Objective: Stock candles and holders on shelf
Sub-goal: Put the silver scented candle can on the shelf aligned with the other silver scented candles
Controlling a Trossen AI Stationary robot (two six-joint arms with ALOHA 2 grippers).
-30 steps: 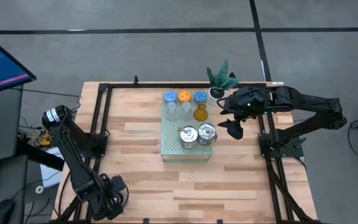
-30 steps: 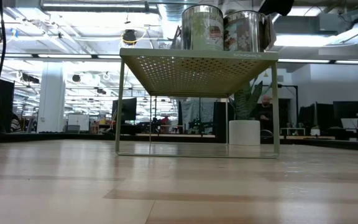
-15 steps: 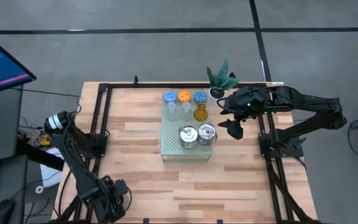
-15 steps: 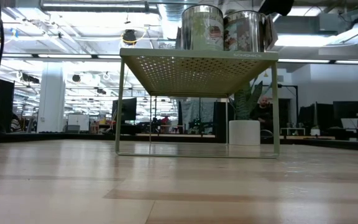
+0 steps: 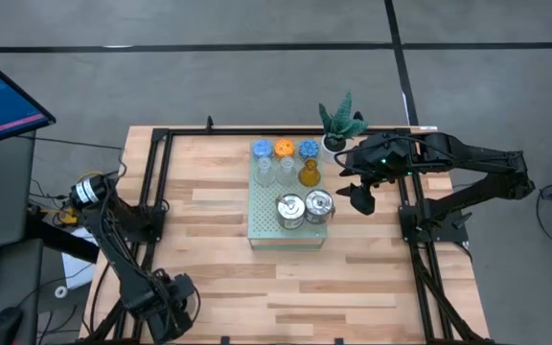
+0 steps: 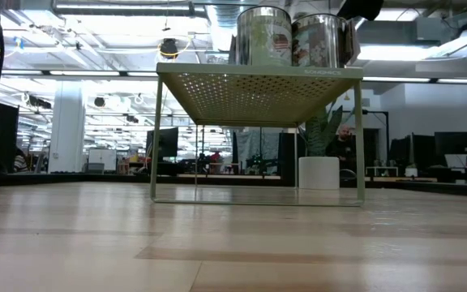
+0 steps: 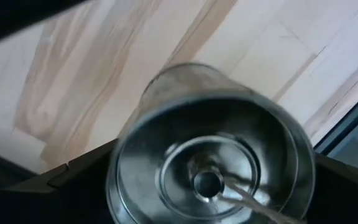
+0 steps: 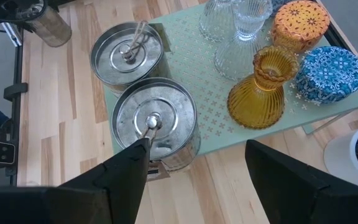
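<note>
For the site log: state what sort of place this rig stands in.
Probably a large open-plan lab or office hall. The low view, past the wooden table, shows rows of desks with monitors, exposed ceiling ducts with strip lighting, and a seated person in the background.

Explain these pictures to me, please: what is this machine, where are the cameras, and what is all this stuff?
It is a robot with two dark arms at a wooden table. One camera looks down from above, one sits at table height, and one rides on each wrist. On the green shelf stand three candles, three glass cups and two tins; a plant stands beside it. The left arm, out past the table's left edge, holds a third tin in its jaws. The right arm hovers beside the shelf, jaws open and empty.
</note>
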